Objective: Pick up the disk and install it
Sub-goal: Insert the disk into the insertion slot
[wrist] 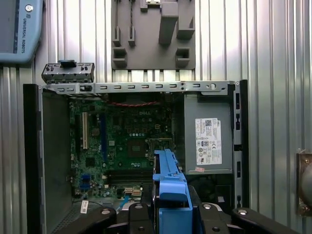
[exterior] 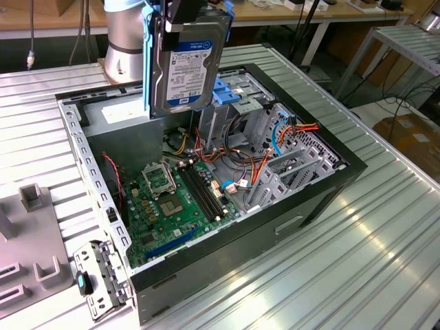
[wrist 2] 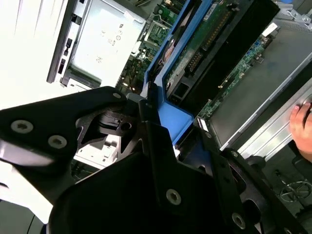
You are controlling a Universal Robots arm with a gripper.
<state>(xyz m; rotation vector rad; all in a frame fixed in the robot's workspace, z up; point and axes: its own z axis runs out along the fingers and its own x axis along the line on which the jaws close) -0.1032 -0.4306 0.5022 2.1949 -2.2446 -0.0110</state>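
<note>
The disk (exterior: 189,65), a silver hard drive with a white-and-blue label and blue side rails, hangs upright above the back of the open computer case (exterior: 342,167) in the exterior view. My gripper (exterior: 180,12) is shut on its top edge. In the second wrist view the disk (wrist 2: 209,44) shows its green circuit-board side and a blue rail, clamped between the black fingers (wrist 2: 161,141). The first wrist view looks straight down past the blue rail end of the disk (wrist: 169,187) into the case.
Inside the case lie the motherboard (exterior: 168,199), cables, a blue-latched drive cage (exterior: 227,96) and a grey box with a white sticker (wrist: 207,141). A grey fixture (exterior: 31,234) and a small bracket (exterior: 96,278) sit beside the case. A hand (wrist 2: 302,119) shows at the edge.
</note>
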